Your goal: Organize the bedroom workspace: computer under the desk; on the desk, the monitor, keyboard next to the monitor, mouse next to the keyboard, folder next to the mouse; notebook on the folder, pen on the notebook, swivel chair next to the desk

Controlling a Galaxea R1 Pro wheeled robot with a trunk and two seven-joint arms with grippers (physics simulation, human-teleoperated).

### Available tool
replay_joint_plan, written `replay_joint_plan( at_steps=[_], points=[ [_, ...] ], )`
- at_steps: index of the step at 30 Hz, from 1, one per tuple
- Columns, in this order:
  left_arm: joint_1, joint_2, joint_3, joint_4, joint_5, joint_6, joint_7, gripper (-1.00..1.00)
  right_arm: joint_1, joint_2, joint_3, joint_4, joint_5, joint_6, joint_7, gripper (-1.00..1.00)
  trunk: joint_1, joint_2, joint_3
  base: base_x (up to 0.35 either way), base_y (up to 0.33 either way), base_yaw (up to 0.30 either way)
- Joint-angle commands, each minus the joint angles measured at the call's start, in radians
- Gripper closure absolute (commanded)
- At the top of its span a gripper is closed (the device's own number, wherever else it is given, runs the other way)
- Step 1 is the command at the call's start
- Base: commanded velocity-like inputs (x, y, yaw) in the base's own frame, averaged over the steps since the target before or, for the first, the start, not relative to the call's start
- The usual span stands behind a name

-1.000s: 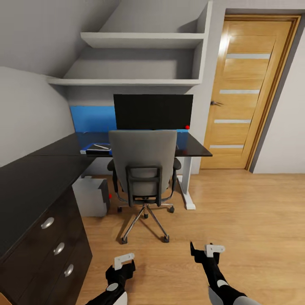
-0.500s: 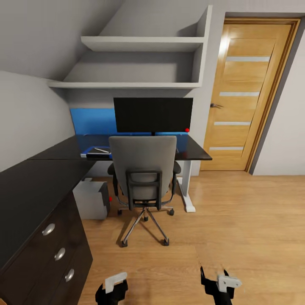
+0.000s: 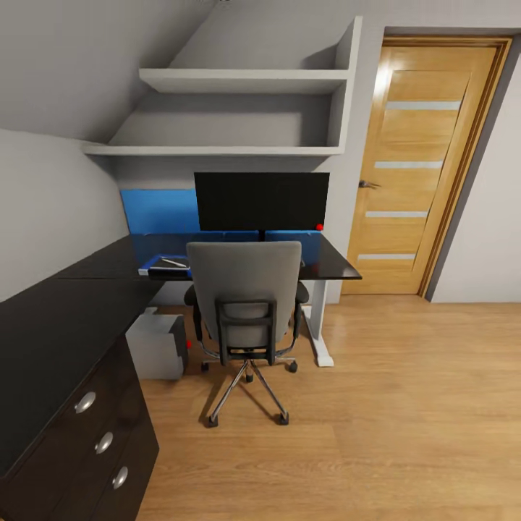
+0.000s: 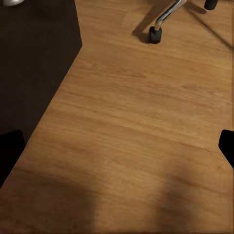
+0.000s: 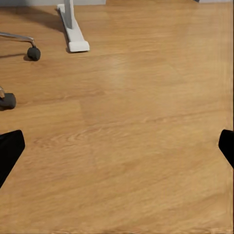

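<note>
Swivel chair (image 3: pixel 246 311) stands with its tall grey back toward me, pushed up against the black worktop (image 3: pixel 329 260), chrome star base on the plank floor (image 3: pixel 405 405). From my left hand (image 4: pixel 117 141) I see one of its castors (image 4: pixel 155 35) a little way ahead on the boards, with the dark drawer unit (image 4: pixel 34 63) close alongside. From my right hand (image 5: pixel 117 141) two more castors sit ahead and off to one side, and the worktop's white foot (image 5: pixel 73 34) lies farther ahead.

Behind the chair the monitor (image 3: pixel 261 201) stands upright on the worktop, screen black, a red dot at its lower corner. A dark flat thing (image 3: pixel 169 265) with something pale lying on it rests on the worktop beside the chair back; I cannot tell what it is. A blue panel (image 3: pixel 159 210) runs along the wall behind it. The computer (image 3: pixel 157 346) sits on the floor under the worktop, just beside the chair, red dot on its front.

Both my hands are well open, each with only dark fingertips (image 4: pixel 9 148) (image 5: pixel 9 148) at the frame edges and bare floor between them; neither has anything in its grasp.

White shelves (image 3: pixel 239 79) hang above the monitor, and the oak door (image 3: pixel 420 159) stands shut beside the worktop's end.
</note>
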Motion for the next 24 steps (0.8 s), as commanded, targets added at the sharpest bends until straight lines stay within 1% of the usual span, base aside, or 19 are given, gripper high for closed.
replay_joint_plan(
  at_steps=[1,4,5,9,12,17,18,20,24],
  points=[
    [0.011,0.000,-0.009,0.000,0.003,-0.016,0.006,-1.00,0.010,-0.002,0.006,0.003,-0.018,-0.003,-0.002,-1.00,-0.004,0.007,0.002,0.000,0.000,0.000],
    [0.023,0.000,-0.009,0.001,0.002,-0.028,0.007,-1.00,0.029,0.000,0.007,0.003,-0.037,0.001,-0.001,-1.00,-0.016,0.028,0.012,0.000,0.000,0.000],
    [0.029,0.000,-0.009,0.001,0.003,-0.033,0.007,-1.00,0.040,0.003,0.008,0.003,-0.045,0.025,0.000,-1.00,-0.019,0.035,0.015,0.000,0.000,0.000],
    [0.031,0.012,-0.009,0.001,0.003,-0.033,0.005,-1.00,0.044,0.005,0.009,0.003,-0.048,0.081,0.002,-1.00,-0.035,0.063,0.027,0.000,0.000,0.000],
    [0.032,0.033,-0.009,0.001,0.003,-0.029,0.003,-1.00,0.045,0.005,0.010,0.000,-0.050,0.127,0.005,-1.00,-0.046,0.084,0.037,0.000,0.000,0.000],
    [0.032,0.045,-0.009,0.001,0.002,-0.019,0.000,-1.00,0.045,0.003,0.011,-0.005,-0.050,0.143,0.004,-1.00,-0.065,0.119,0.052,0.000,0.000,0.000],
    [0.032,0.048,-0.010,0.001,0.002,-0.007,0.000,-1.00,0.045,0.003,0.011,-0.005,-0.050,0.145,0.004,-1.00,-0.069,0.126,0.056,0.000,0.000,0.000],
    [0.032,0.051,-0.009,0.001,0.000,0.045,0.000,-1.00,0.045,0.005,0.010,-0.001,-0.049,0.152,0.004,-1.00,-0.077,0.140,0.062,0.000,0.000,0.000],
    [0.032,0.054,-0.008,0.000,-0.001,0.099,0.001,-1.00,0.045,0.006,0.010,0.000,-0.049,0.167,0.004,-1.00,-0.092,0.168,0.074,0.000,0.000,0.000]
  ],
)
